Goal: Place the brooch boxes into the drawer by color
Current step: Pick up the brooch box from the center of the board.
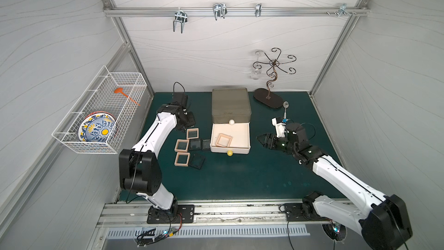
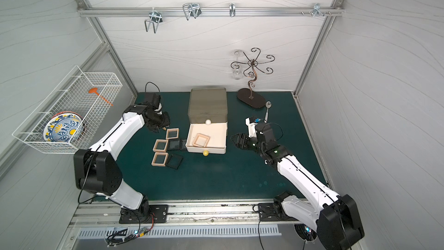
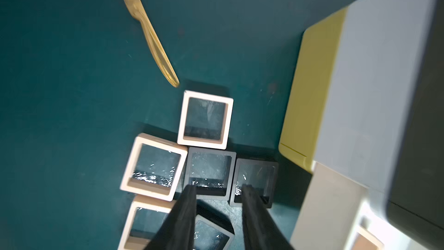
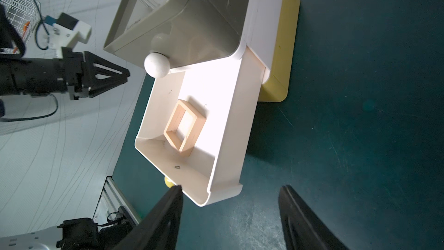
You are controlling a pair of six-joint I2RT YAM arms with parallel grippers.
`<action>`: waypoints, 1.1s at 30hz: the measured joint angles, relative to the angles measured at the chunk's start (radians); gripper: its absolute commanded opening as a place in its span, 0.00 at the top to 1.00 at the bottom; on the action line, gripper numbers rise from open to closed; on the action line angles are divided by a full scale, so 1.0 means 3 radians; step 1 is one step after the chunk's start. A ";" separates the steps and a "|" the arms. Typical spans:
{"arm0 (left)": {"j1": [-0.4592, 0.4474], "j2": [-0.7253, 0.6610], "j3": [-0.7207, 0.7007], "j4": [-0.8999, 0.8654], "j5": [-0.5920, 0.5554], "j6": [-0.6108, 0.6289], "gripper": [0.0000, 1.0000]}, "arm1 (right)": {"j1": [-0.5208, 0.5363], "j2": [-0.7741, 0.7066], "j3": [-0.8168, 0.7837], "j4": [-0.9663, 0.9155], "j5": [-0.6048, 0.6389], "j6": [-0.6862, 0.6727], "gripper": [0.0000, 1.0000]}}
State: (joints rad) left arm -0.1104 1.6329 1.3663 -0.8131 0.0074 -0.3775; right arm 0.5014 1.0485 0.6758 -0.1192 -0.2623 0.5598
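Observation:
The drawer (image 1: 230, 105) stands at the back middle, with its white middle tier (image 1: 241, 140) pulled out. One beige brooch box (image 1: 224, 140) lies tilted inside it. Left of the chest, three beige boxes (image 1: 192, 133) (image 1: 181, 145) (image 1: 182, 159) and three black boxes (image 1: 196, 144) (image 1: 206, 144) (image 1: 197, 161) lie in a cluster on the green mat. My left gripper (image 3: 218, 188) hovers open above the black boxes (image 3: 210, 171) with nothing between its fingers. To the right of the open tier, my right gripper (image 4: 231, 188) stands open and empty.
A wooden knife (image 3: 149, 30) lies on the mat behind the boxes. A metal spoon (image 1: 285, 108) and a curly wire stand (image 1: 269, 97) are at the back right. A wire basket (image 1: 101, 114) with plates hangs on the left wall. Hooks hang from the back rail (image 1: 235, 12).

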 measured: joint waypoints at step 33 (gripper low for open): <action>0.0242 0.1166 0.0151 0.0071 -0.0109 0.0085 0.68 | 0.0000 0.0268 0.0020 0.0065 -0.0089 -0.0010 0.32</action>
State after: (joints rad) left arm -0.0380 1.9827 1.4117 -0.7918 -0.0254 -0.3519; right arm 0.5014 1.1290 0.6819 -0.0998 -0.2890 0.5568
